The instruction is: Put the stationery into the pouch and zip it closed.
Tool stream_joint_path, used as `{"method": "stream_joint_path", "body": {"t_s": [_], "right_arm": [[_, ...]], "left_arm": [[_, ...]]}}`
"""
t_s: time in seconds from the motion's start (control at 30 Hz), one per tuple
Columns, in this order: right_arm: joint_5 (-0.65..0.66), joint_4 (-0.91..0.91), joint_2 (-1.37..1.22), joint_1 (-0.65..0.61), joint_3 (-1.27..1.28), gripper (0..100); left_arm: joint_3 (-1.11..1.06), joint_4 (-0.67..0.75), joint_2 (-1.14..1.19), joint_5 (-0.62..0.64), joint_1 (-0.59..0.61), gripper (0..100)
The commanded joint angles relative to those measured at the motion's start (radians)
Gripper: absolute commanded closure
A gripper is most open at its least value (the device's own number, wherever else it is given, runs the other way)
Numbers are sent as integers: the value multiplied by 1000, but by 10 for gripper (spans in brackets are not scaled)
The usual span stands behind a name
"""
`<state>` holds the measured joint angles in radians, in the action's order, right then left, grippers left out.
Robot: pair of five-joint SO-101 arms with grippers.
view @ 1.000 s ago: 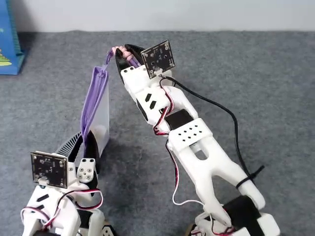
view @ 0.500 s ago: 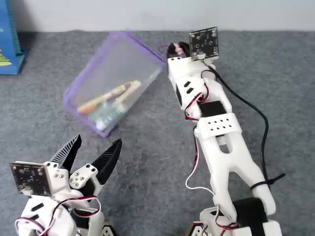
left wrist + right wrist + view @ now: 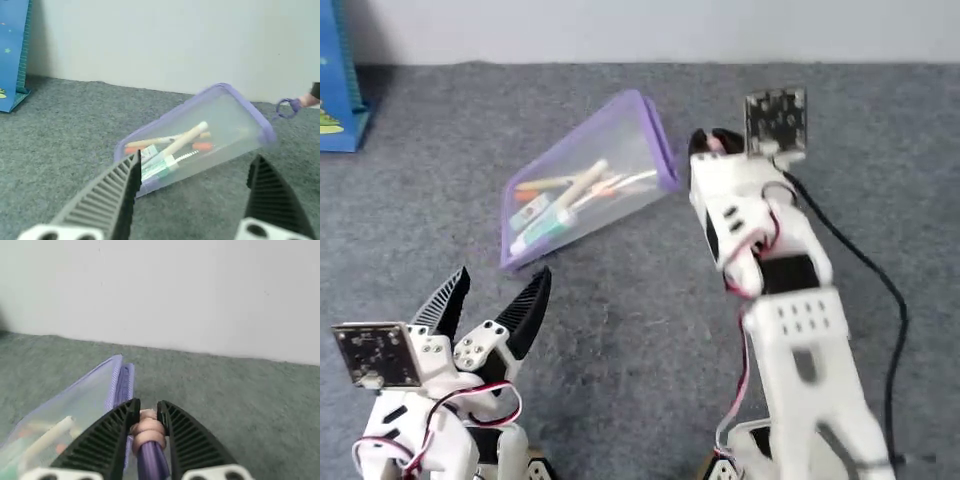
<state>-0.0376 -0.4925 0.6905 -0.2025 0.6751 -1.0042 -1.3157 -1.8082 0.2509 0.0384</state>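
The translucent plastic pouch with purple edging [image 3: 620, 150] [image 3: 225, 117] [image 3: 87, 392] hangs from the right tool above the grey carpeted bench [image 3: 620, 340], slanting away from the right arm. The coloured pens and markers [image 3: 565, 200] [image 3: 167, 147] [image 3: 50, 432] sit inside it, bunched toward the end farther from that arm. The right tool [image 3: 708, 142] [image 3: 148, 415] is clenched on the purple zip pull with its pink bead [image 3: 148, 437] [image 3: 287, 107], just beside the pouch's near corner. The left tool [image 3: 492, 300] [image 3: 196, 162] is released, its jaws spread wide, and it hangs apart from the pouch with nothing between them. That seems to be the main hazard: with only the pull held, any tug along the zip would likely drag or swing the whole light pouch rather than move the slider, because nothing anchors the other end. Whether the zip is fully closed cannot be told from these views. If a gap remains, further lifting or tilting the pouch by the pull could let a pen slide toward the opening and jam the teeth or fall out. The grip itself looks slight, on a thin cord and a rounded bead, so a sharp pull could slip it free of the jaws. If the left tool closes on the pouch, it could pinch a pen through the soft wall or shove the pouch away.
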Motion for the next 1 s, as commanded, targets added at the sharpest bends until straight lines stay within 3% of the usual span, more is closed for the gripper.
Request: {"method": "stream_joint_path", "body": {"t_s": [0.0,0.4,0.6,0.67,0.83,0.97], "right_arm": [[46,-96,220,-13,48,991],[54,-429,590,-130,181,970],[14,-509,642,-127,181,742],[-3,-512,668,-127,180,720],[-9,-481,690,-124,184,799],[-12,-440,639,-51,184,923]], "left_arm": [[7,26,-14,8,9,673],[4,26,-14,9,14,673],[4,26,-14,9,14,673],[2,26,-14,9,14,673],[2,26,-14,9,14,673],[-15,34,-14,9,9,674]]}}
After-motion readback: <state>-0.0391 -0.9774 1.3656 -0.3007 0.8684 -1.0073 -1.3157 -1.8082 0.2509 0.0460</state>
